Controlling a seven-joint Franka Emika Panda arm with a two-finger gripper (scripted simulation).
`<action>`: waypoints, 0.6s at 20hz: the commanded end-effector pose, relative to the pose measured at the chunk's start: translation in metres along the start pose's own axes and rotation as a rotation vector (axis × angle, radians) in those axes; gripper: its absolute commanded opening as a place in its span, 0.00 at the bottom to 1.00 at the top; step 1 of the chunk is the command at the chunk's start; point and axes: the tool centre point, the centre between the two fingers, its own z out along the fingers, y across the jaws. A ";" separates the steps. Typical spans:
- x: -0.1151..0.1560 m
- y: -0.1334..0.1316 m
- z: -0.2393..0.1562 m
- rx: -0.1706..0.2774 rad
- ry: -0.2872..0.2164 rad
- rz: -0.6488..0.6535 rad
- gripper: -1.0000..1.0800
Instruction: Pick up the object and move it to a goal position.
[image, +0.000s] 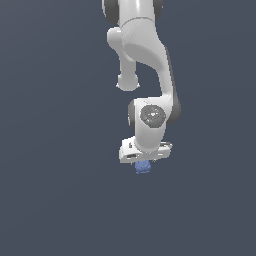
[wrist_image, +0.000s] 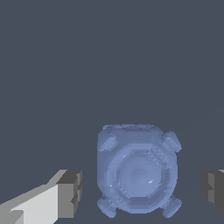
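Plain slate-grey bench all round. Hand (image: 144, 161) spread wide, gripping nothing, pads clear at 3 and 9 o'clock of the object (wrist_image: 138, 171). Probably light, rigid, bumpy; best pinched across flatter flanks.

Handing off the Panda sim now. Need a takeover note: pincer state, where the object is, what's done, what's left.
Pincer: open, one finger on each side of the blue object, gaps visible on both sides, no contact.
Object: directly beneath the pincer in the exterior view, sitting between the fingers.
Done: arm lowered and lined up over the object.
Left: close on it, lift, carry to the goal. No goal marker shows in either view.
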 end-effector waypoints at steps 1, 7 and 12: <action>-0.001 0.000 0.014 0.000 -0.001 -0.001 0.96; 0.000 0.000 0.034 0.000 -0.001 -0.001 0.96; 0.001 0.000 0.034 0.000 -0.001 -0.001 0.00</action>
